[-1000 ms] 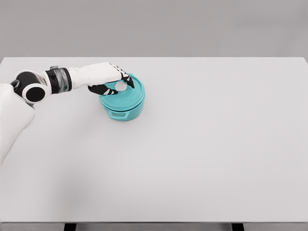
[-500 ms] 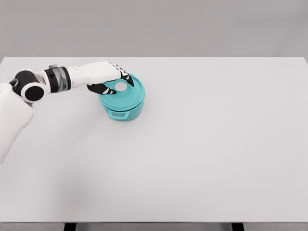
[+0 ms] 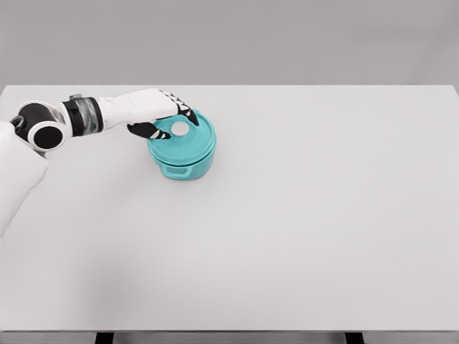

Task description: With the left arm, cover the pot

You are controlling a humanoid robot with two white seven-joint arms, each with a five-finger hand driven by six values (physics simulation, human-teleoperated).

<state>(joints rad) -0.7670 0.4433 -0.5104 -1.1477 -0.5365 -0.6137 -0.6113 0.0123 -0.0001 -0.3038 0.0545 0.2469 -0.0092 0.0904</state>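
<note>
L hand (image 3: 159,115) has slid slightly toward upper left of frame, still over the lid (image 3: 183,136); white knob (image 3: 180,129) now fully exposed, fingers (image 3: 188,115) spread beside it. Forearm raised a bit.

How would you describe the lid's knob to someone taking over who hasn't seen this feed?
Start at the wide white table and find the teal pot in its far left part. Its teal lid is on top, under the left hand. The knob is the small white disc at the lid's centre, the only pale spot on the teal.
</note>
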